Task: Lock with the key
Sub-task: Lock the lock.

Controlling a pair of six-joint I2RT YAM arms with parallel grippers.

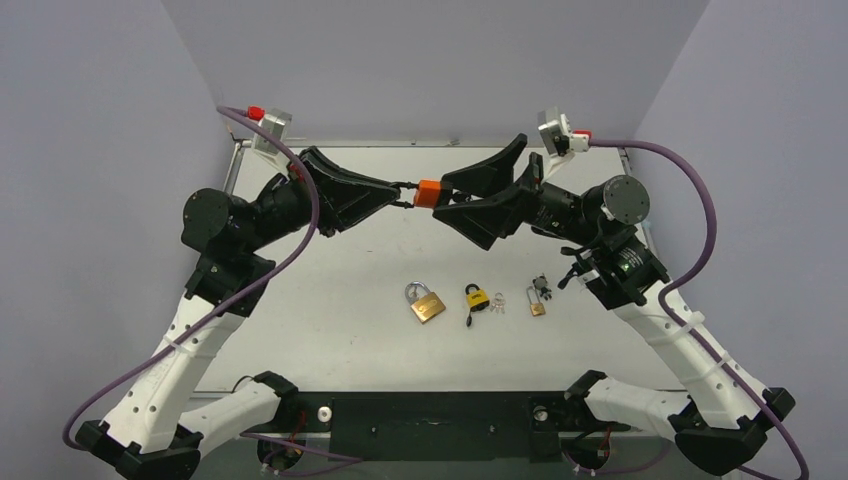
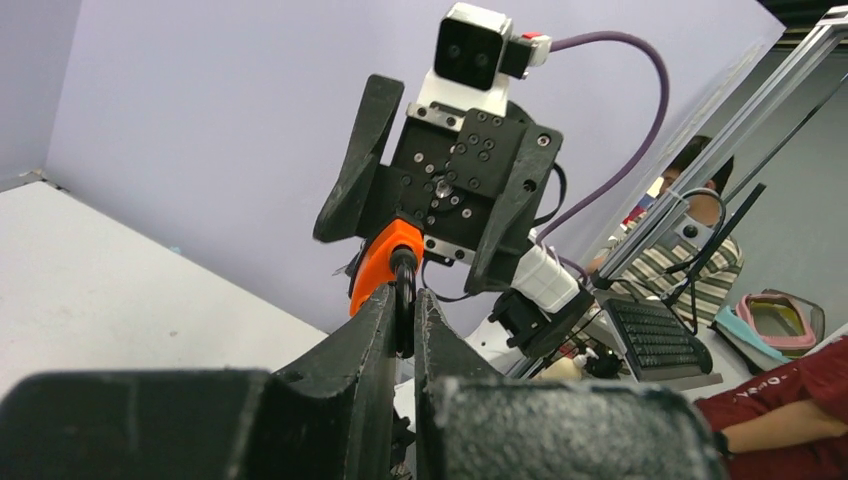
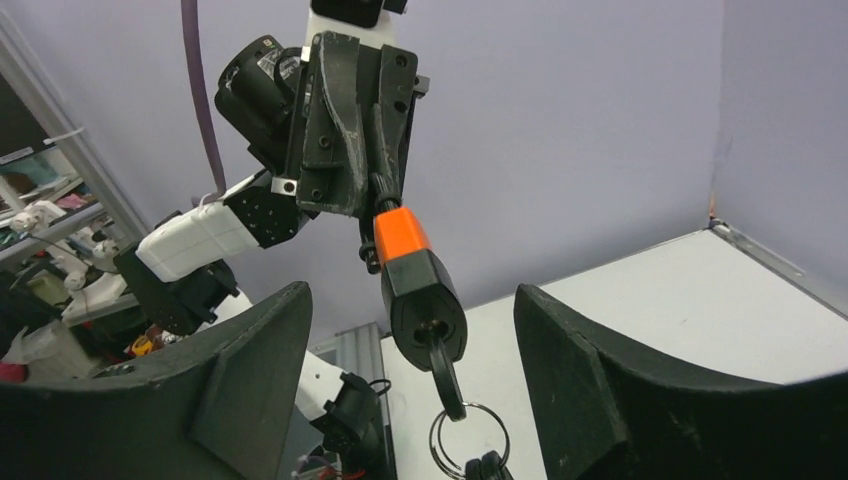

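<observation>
An orange and black padlock [image 1: 428, 193] hangs in the air between the two arms, above the middle of the table. My left gripper [image 2: 404, 325] is shut on its black shackle [image 2: 404, 290], and the orange body [image 2: 380, 258] points away from it. In the right wrist view the padlock [image 3: 415, 285] faces me with a black key [image 3: 447, 378] standing in its keyhole. A key ring [image 3: 468, 438] dangles from that key. My right gripper [image 3: 410, 375] is open, its fingers [image 3: 255, 365] wide on either side of the lock's key end and touching nothing.
On the table [image 1: 330, 320] below lie a brass padlock [image 1: 427, 303], a black and yellow padlock [image 1: 476, 297] with keys [image 1: 497, 303], and a small brass padlock [image 1: 536, 303]. A dark clip [image 1: 542, 284] lies near the right arm.
</observation>
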